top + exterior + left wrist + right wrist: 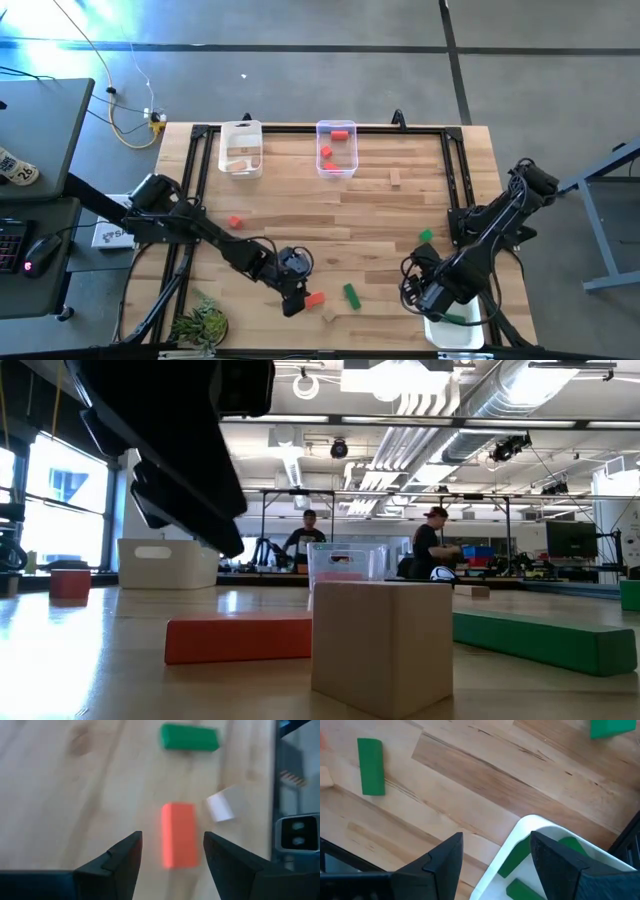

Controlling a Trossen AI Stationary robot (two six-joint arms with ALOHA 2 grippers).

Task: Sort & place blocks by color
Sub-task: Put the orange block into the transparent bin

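One short red wooden bar (178, 835) lies flat near the front edge of the wooden table (330, 215), below the spread fingers of the left gripper (172, 851), not touched.

Just beside it lie a pale natural wood cube (221, 807) and, a little farther, a green wooden bar (189, 737). The right gripper (496, 855), fingers also spread and empty, hangs over the rim of a white plastic bin (517, 840) at the front right corner; the green blocks (519, 856) inside are partly hidden. At the far edge, a clear plastic bin (336, 148) holds red pieces, and a second, white bin (241, 149) holds pale ones, hard to make out.
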